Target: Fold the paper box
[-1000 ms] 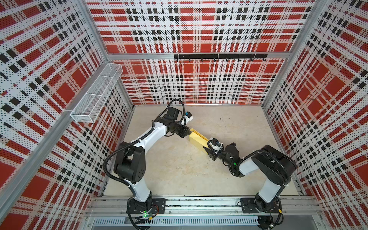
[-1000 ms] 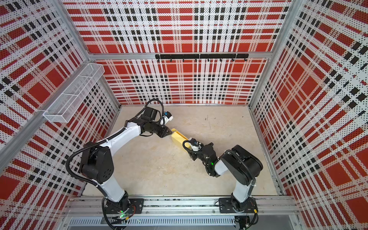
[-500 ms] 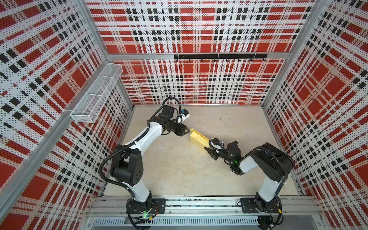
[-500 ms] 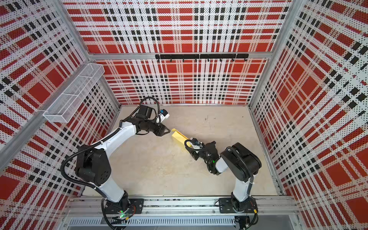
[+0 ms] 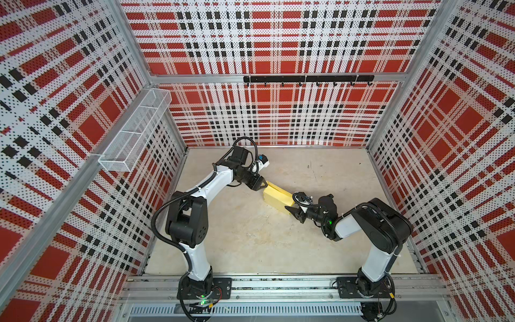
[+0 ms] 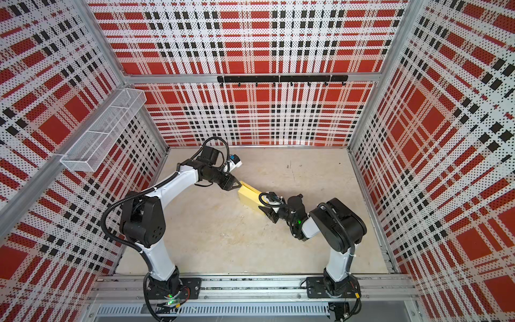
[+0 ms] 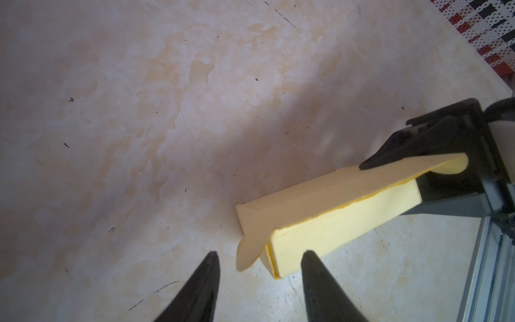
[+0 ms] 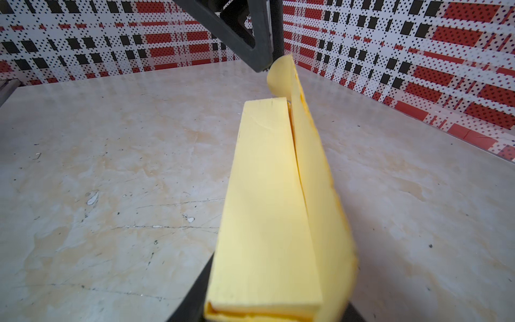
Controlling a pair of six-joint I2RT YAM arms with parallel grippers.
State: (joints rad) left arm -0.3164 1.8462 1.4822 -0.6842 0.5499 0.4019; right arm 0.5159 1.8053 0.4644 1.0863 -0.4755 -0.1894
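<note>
Closing stage: right tool [image 5: 292,212] grips the paper box [image 5: 276,195]; left tool [image 5: 263,184], spread beside the loose flap [image 7: 246,251], apparently must tuck it.

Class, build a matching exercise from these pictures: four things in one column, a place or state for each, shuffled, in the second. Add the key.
1 paper box
2 left gripper
3 right gripper
4 wire basket

a fixed on the left wall
b open, at the box's end
c pale yellow, lid flap ajar
d closed on the box

Pairs: 1c, 2b, 3d, 4a
</note>
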